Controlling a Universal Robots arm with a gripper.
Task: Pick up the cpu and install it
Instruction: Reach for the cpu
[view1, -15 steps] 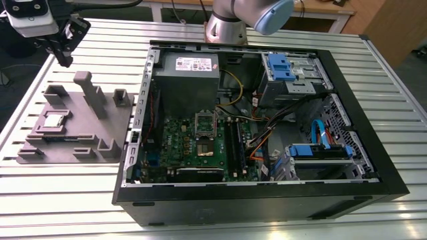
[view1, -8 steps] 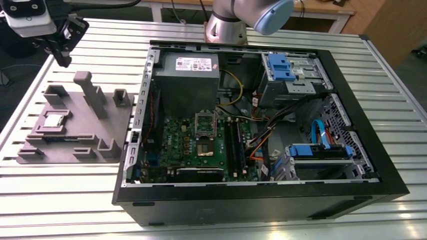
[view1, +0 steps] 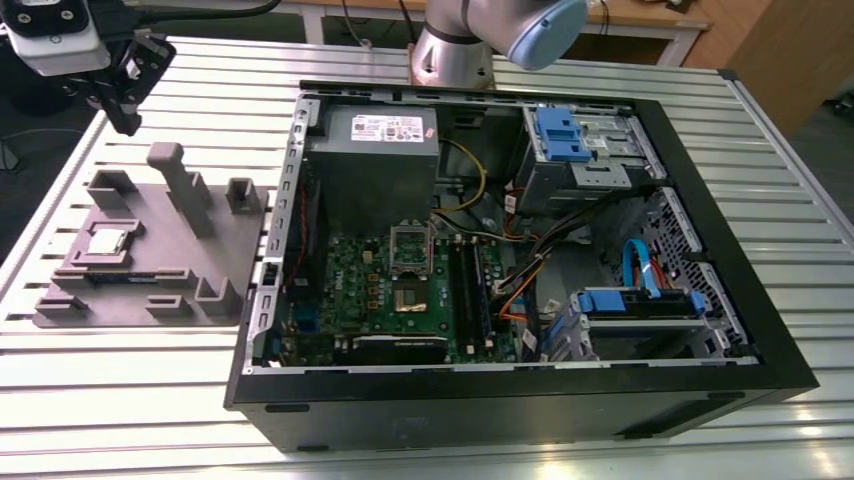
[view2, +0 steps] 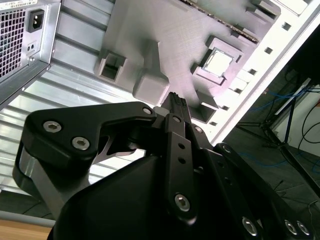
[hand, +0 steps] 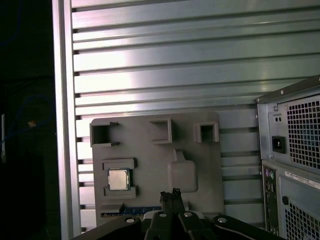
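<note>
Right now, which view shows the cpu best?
The first wrist view: the cpu faces the camera squarely in its recess on the grey plate, unobstructed. The second wrist view shows the cpu tilted and glaring. The exterior view shows the cpu small, at the exterior view's left.

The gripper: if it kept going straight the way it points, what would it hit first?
Probably the grey moulded plate, right beside its tall upright block; the cpu sits to one side of where the gripper points. Depth is unclear; the block might come first.
</note>
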